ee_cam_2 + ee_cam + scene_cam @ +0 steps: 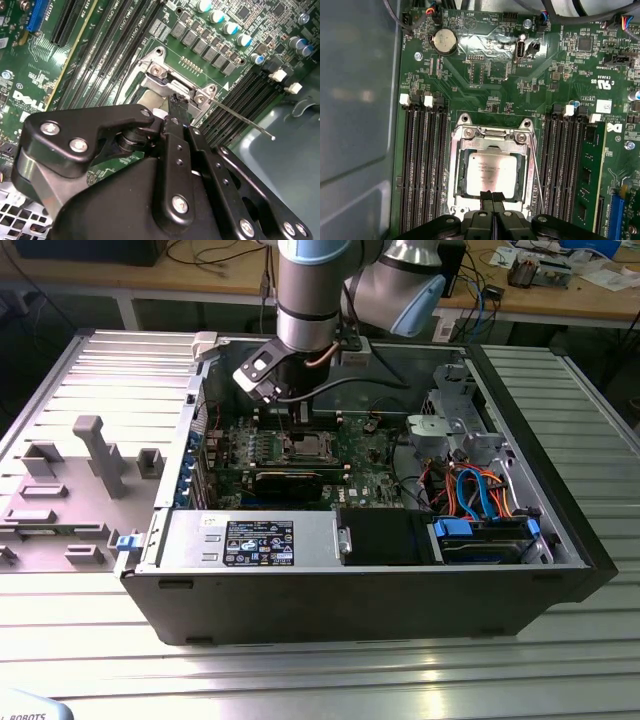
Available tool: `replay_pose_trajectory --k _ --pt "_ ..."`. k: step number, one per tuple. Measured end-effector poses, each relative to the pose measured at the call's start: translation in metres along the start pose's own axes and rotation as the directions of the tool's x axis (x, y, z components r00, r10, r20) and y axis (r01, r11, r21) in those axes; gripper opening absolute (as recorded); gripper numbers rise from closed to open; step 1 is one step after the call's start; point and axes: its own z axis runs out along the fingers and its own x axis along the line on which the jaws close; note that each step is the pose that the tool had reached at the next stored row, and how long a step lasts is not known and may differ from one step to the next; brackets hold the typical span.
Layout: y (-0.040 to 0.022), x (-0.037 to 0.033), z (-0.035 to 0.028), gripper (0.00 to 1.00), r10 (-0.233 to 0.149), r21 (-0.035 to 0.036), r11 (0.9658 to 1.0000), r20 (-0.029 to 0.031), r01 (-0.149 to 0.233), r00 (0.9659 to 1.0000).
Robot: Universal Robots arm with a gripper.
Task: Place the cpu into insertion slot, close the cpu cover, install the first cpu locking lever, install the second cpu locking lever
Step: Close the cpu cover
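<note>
Cpu (pixel 492 172) looks silvery-grey, cpu cover (pixel 456 170) silver, board (pixel 485 75) green w/ black mem slots (pixel 422 165).

You have the cpu (pixel 492 171), a flat square chip with a silvery-grey top, lying level in the insertion slot (pixel 462 180), right at the tips of the jaws. The cpu cover (pixel 454 165), a thin silvery frame with a square cut-out, lies flat around the chip, its hinged edge farthest from the jaws.
</note>
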Motion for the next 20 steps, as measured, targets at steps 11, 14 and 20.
replay_pose_trajectory --k 11,14,20 --pt "0.0 0.0001 0.0004 0.11 0.0 -0.0003 1.0 -0.0003 0.0 1.0" --pt "0.0 0.0 0.0021 0.11 0.0 -0.0002 1.0 -0.0003 0.0 1.0" --pt "0.0003 -0.0001 0.008 0.11 0.0 -0.0002 1.0 -0.0002 0.0 1.0"
